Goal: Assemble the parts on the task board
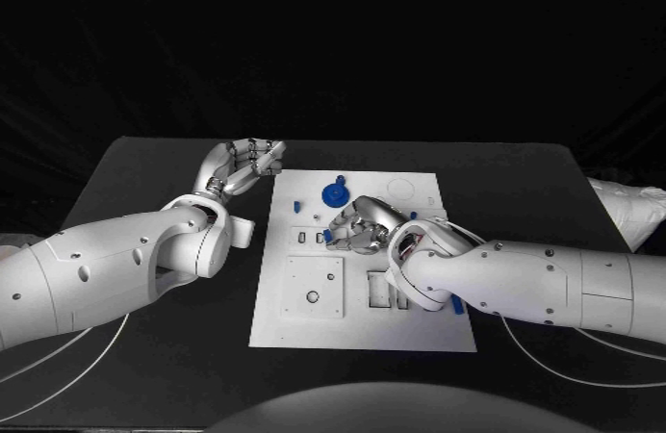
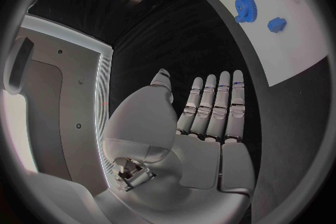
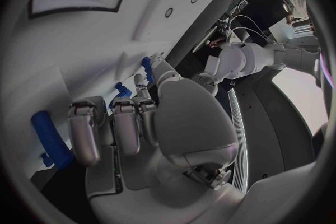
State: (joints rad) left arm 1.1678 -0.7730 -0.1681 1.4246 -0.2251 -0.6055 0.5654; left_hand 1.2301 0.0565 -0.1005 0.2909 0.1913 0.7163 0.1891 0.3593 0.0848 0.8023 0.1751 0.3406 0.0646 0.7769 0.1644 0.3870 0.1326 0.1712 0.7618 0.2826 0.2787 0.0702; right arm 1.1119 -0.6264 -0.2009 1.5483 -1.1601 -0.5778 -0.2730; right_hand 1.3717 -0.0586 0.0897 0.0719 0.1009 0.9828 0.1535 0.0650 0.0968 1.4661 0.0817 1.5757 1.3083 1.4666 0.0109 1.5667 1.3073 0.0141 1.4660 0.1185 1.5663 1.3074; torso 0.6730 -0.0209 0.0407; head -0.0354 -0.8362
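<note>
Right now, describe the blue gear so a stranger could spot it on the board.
Find the white task board mid-table. Near its far edge, beside the right hand, lies the blue gear: a toothed disc, far larger than the small blue parts around it.

I am seeing no readable text, label, brand or number anywhere, including on the task board at twelve o'clock.
</note>
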